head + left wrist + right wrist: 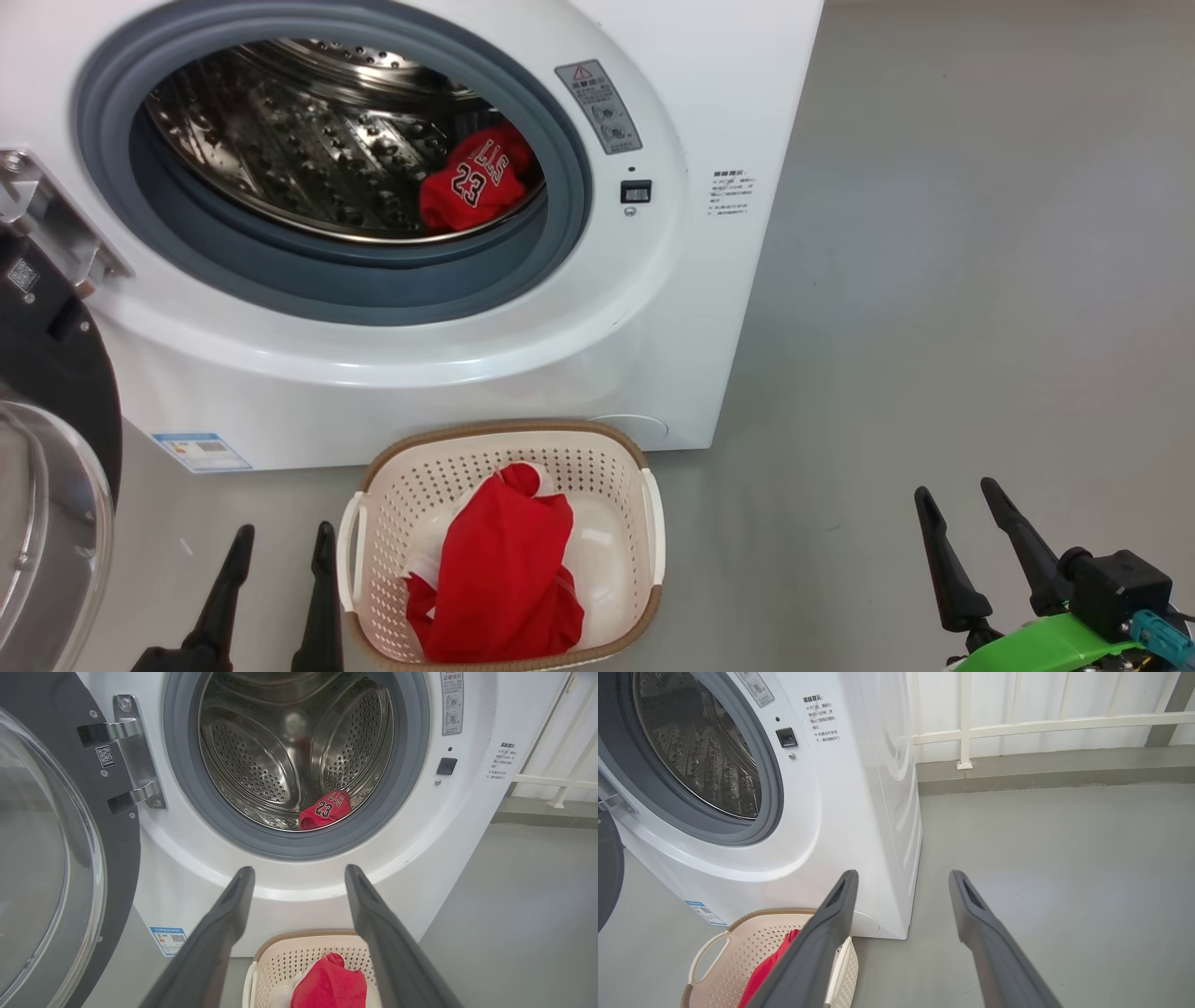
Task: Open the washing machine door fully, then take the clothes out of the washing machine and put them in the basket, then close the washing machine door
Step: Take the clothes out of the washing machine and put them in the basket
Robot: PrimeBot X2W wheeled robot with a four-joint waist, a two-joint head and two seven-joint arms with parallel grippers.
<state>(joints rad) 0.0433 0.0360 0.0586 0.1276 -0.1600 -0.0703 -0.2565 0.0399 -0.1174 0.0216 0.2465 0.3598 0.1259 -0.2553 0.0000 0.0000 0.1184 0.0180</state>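
Fingers of the left gripper (285, 534) stand spread and hold nothing at the lower left of the head view, just beside the basket (504, 431). The right gripper (956, 489) at the lower right is likewise parted and empty over bare floor (934, 280). One red bundle (504, 569) lies in the basket, which sits at the foot of the washing machine (560, 364). A second red jersey (471, 187) lies at the lower right of the steel drum (308, 140), so the step in hand looks to be fetching it. The door (65, 373) hangs wide at the left edge, leaving the opening free. To do this well, I judge the left gripper, which faces the opening squarely, should pass over the grey rubber rim (373, 280) without scraping, pinch a raised fold, and lift before drawing back so nothing snags. Readable writing: "23" and "LLS" on the jersey. There is also a grey warning sticker (599, 107) with a red triangle, Chinese print (733, 193) too small to read, a blue label (201, 452) at the machine's lower left, and a QR sticker (105, 756) on the door.
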